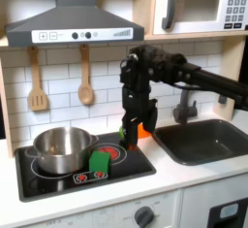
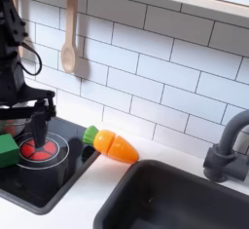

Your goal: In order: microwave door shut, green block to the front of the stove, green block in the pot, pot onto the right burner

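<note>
Small bright green cube-like block [image 1: 99, 160] looks light and rigid; pinch its flat sides; black gripper [image 1: 129, 135] jaws' state unclear

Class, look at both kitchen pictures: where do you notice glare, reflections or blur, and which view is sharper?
In the first exterior view, the pot shines with bright reflections and the glossy stove mirrors light; the whole picture is soft and grainy. In the second exterior view, the toy carrot and wall tiles look crisper, the sink has a dull sheen, and the gripper is dark against the red burner.
</note>
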